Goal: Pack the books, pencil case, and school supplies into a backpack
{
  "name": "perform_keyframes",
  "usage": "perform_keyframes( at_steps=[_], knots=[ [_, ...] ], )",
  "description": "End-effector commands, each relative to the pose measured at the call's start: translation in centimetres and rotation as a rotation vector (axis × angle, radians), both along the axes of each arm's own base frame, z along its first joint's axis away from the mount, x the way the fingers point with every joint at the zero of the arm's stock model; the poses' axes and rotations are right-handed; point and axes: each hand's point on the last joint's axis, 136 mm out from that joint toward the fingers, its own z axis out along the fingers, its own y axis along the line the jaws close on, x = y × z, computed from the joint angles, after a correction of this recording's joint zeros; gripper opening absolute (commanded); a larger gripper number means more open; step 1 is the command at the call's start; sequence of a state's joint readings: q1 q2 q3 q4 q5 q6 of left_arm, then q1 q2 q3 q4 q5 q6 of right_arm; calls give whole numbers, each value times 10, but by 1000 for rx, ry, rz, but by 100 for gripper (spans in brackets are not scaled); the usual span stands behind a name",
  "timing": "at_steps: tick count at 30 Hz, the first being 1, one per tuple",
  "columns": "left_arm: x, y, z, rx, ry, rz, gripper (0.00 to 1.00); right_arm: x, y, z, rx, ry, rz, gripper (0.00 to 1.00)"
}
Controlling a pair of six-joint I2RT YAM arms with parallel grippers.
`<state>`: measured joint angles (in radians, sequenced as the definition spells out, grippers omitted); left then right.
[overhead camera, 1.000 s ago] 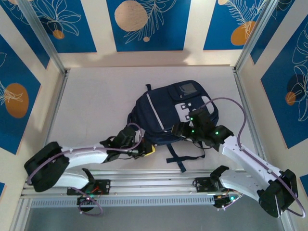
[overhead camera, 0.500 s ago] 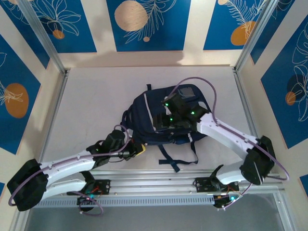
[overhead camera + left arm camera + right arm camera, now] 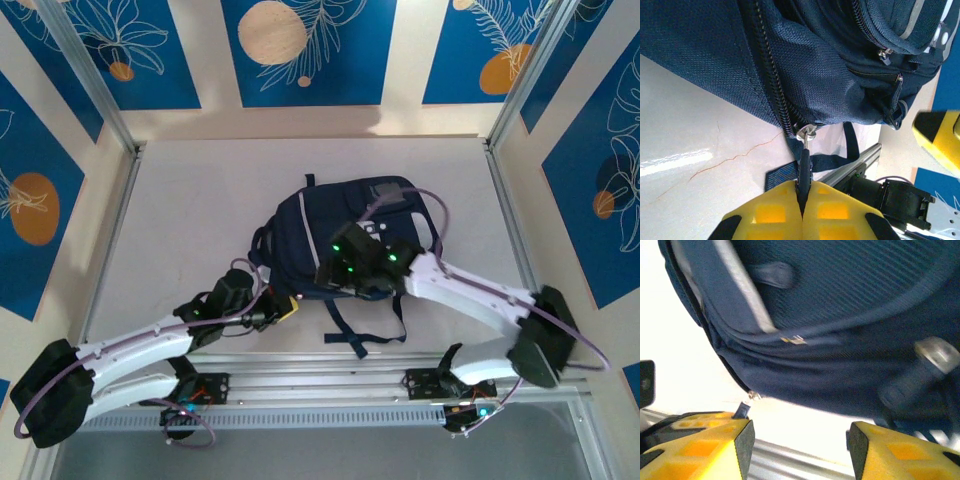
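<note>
Left gripper (image 3: 802, 212): jaws together, clamped on the zipper pull (image 3: 804, 167).
Backpack (image 3: 810, 65): straight ahead of my left jaws, zip closed up to them.
Right gripper (image 3: 799, 440): jaws apart and narrowing, empty, backpack just beyond the tips.
Changed: my right arm has swung in over the pack.
Meaning: probably packed; I'm likely bracing it to finish zipping.

The left arm lies low from the lower left toward centre, its left tool (image 3: 283, 309) pinched on a zipper pull (image 3: 804, 167) (yellow pads meeting flat). The right arm reaches from the lower right, right tool (image 3: 332, 268) near centre, jaws apart.
</note>
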<state>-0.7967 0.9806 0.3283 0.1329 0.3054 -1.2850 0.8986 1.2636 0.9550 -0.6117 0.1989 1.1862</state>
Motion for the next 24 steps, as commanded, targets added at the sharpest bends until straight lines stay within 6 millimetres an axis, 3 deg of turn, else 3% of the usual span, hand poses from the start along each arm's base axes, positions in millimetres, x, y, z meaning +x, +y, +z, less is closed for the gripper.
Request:
perform_keyframes(
  at_steps=[1, 4, 6, 9, 11, 18, 21, 24],
  knots=[
    [2, 4, 1, 0, 11, 18, 0, -17, 0, -10, 212, 197, -335, 55],
    [2, 5, 3, -1, 8, 20, 0, -21, 6, -19, 261, 249, -414, 61],
    [1, 5, 3, 2, 8, 20, 0, -17, 13, -21, 275, 261, -424, 65],
    [2, 5, 2, 4, 8, 23, 0, -8, 16, -30, 268, 265, -476, 78],
    [3, 4, 4, -1, 6, 26, 0, 2, 19, -34, 289, 250, -503, 79],
    [5, 5, 5, -1, -3, 40, 0, 12, 12, -67, 224, 263, -607, 71],
    [6, 7, 4, 4, -3, 50, 0, 16, 2, -83, 179, 256, -654, 62],
    [8, 10, 1, 13, -2, 66, 0, 26, -6, -92, 186, 239, -694, 45]
  ],
)
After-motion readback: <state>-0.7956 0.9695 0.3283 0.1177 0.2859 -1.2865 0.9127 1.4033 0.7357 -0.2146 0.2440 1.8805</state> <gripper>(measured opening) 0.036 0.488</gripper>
